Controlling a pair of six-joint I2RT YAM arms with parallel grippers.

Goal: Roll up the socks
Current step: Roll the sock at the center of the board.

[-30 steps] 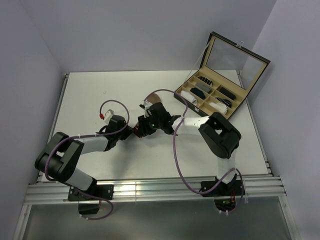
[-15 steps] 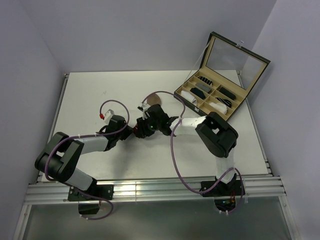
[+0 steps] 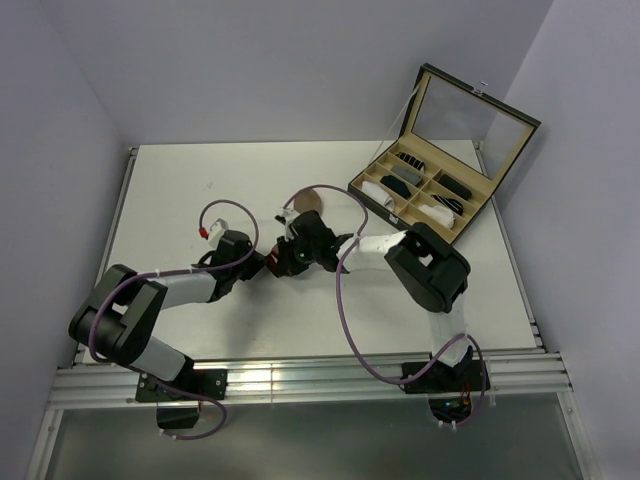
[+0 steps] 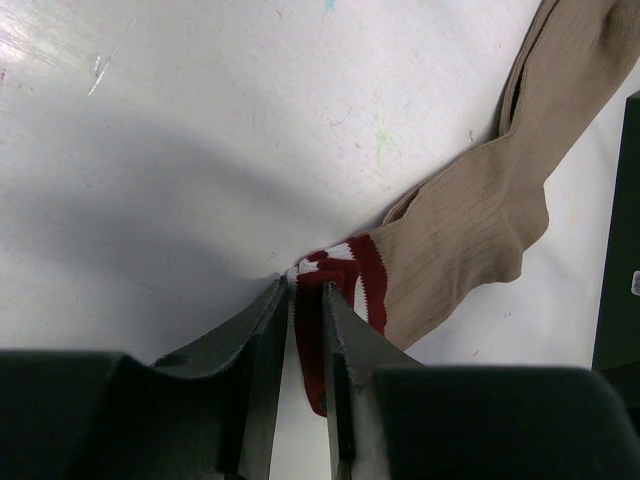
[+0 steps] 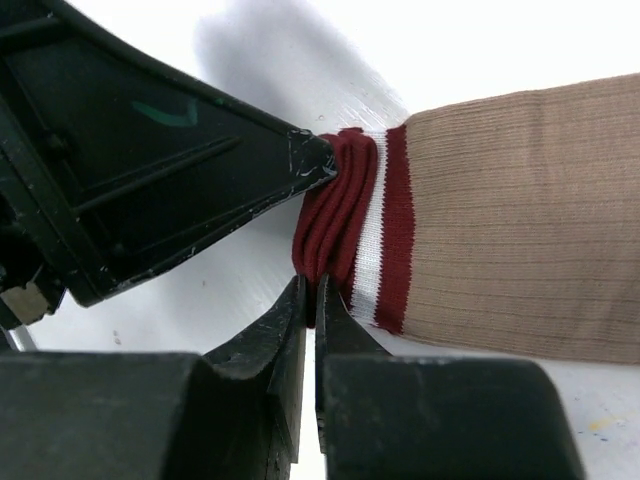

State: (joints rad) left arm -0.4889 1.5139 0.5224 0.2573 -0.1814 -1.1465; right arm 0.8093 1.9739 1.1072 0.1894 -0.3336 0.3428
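The tan-brown sock (image 4: 470,230) lies on the white table, its dark red-and-white striped cuff (image 4: 345,275) bunched up. My left gripper (image 4: 306,290) is shut on the cuff's red edge. My right gripper (image 5: 310,290) is shut on the same cuff (image 5: 345,215) from the other side, and the sock's tan body (image 5: 520,210) stretches away to the right. The left gripper's finger (image 5: 200,170) touches the cuff there. In the top view both grippers meet mid-table, left (image 3: 268,262) and right (image 3: 286,256), and only the sock's toe end (image 3: 308,202) and a bit of its red cuff show. White socks are in view in the box.
An open compartment box (image 3: 466,222) with a glass lid (image 3: 462,112) stands at the back right and holds several small sock rolls. The right arm's purple cable (image 3: 345,300) loops over the table. Walls close in the table's left, back and right.
The right arm's elbow and wrist have shifted a little to the left, towards the left gripper. Both grippers are now shut on the cuff.
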